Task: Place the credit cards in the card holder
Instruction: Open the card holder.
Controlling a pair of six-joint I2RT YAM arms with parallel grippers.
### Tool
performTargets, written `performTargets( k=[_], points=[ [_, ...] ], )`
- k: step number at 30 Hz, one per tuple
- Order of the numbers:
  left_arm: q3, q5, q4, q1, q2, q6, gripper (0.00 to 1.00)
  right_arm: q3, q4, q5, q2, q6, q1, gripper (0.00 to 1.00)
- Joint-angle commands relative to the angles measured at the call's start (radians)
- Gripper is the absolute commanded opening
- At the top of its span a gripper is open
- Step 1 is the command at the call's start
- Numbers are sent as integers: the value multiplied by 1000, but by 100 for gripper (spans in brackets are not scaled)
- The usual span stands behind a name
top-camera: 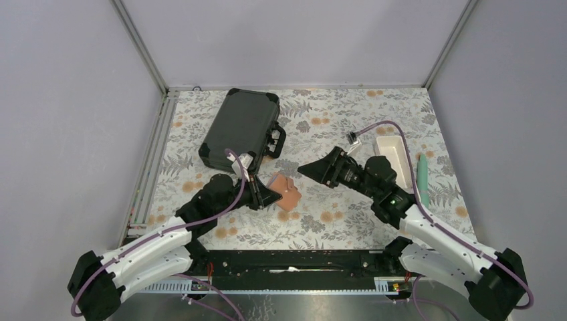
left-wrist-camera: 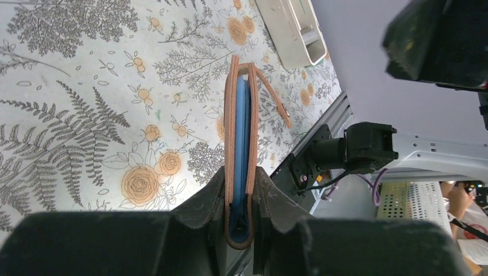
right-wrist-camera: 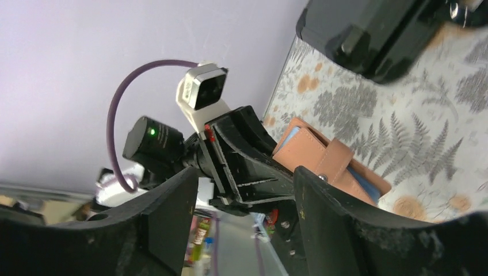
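Observation:
The tan card holder (top-camera: 291,194) is folded and held off the table by its spine, with my left gripper (top-camera: 269,195) shut on it. In the left wrist view the card holder (left-wrist-camera: 240,132) stands edge-on between the left gripper's (left-wrist-camera: 251,210) fingers, showing its blue inside and loose strap. My right gripper (top-camera: 307,170) hovers just right of the holder, open and holding nothing. In the right wrist view the card holder (right-wrist-camera: 322,156) lies beyond the open right gripper (right-wrist-camera: 241,221). The credit cards are out of view.
A large black hard case (top-camera: 242,130) lies at the back left of the flowered tablecloth. A long white tray (top-camera: 394,157) sits at the right, with a green object (top-camera: 422,177) beside it. The tray (left-wrist-camera: 290,29) also shows in the left wrist view.

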Motion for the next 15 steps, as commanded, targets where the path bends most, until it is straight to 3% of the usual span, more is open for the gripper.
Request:
performTargets(
  k=[1, 5, 10, 15],
  points=[
    [52, 105, -9, 47, -31, -51, 0, 74, 3, -50, -47, -268, 5, 68],
    [101, 120, -73, 68, -36, -84, 0, 163, -161, -166, 4, -452, 33, 60],
    [108, 153, -73, 77, -29, -108, 0, 216, -233, -122, 105, -548, 134, 44],
    [109, 187, -96, 85, -23, -88, 0, 259, -262, -55, 204, -584, 194, 43]
  ],
)
